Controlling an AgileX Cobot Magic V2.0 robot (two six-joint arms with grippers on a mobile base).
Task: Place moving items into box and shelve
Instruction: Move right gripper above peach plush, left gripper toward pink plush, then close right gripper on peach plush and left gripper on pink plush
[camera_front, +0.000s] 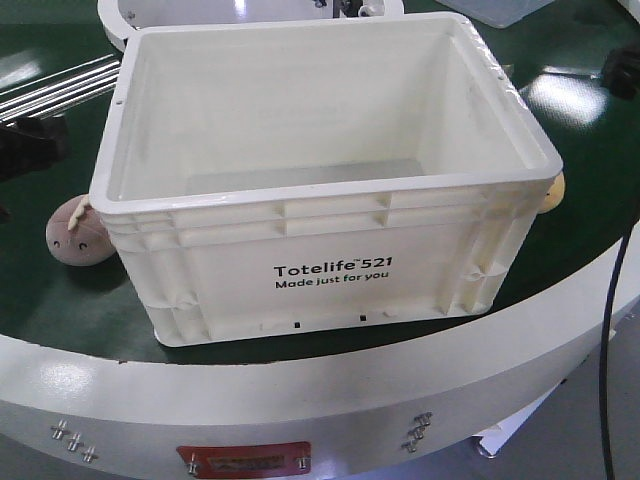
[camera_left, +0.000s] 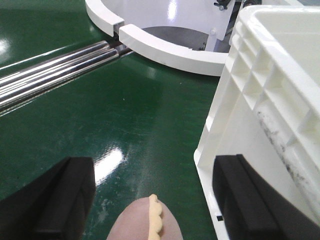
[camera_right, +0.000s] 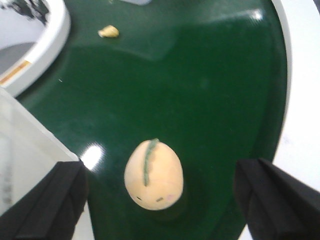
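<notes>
- Okay, far left: shiny chrome metal rods (camera_front: 50, 85) lie side by side on the glossy dark green surface (camera_front: 560, 250), running toward a curved white ring-shaped frame (camera_left: 170, 45) at the back.
- Round pinkish-brown plush toy (camera_front: 75, 232) sits on the surface just beside the left wall of the large cream-white rectangular plastic crate (camera_front: 330, 270), near its front corner.
- Left gripper (camera_left: 152, 172): black fingers (camera_left: 60, 200) spread wide apart, nothing clamped. The plush toy's top, with a wavy yellow seam, shows low between them. It touches neither finger. The right finger shows against the crate's side wall.
- Middle: the crate stands upright on the surface, open top up, ribbed rim all round. Black print "Totelife 521 Made just for you" is on the front wall facing the front camera. It sits near the surface's white curved edge (camera_front: 300, 390).
- Red label plate (camera_front: 243, 462) is fixed on that edge, below the crate.
- Right of the crate: pale orange egg-shaped plush with a green stripe (camera_right: 153, 175) rests on the surface, near the crate's right wall. From the front only a sliver peeks past the rim.
- Right gripper (camera_right: 160, 167): black fingers (camera_right: 50, 200) wide apart, one on each side of the egg-shaped plush, not touching it, gripping nothing.
- Small yellow scrap (camera_right: 108, 31) lies on the surface well apart from the egg-shaped plush.
- Far right: black cable (camera_front: 605, 330) hangs past the white edge.
</notes>
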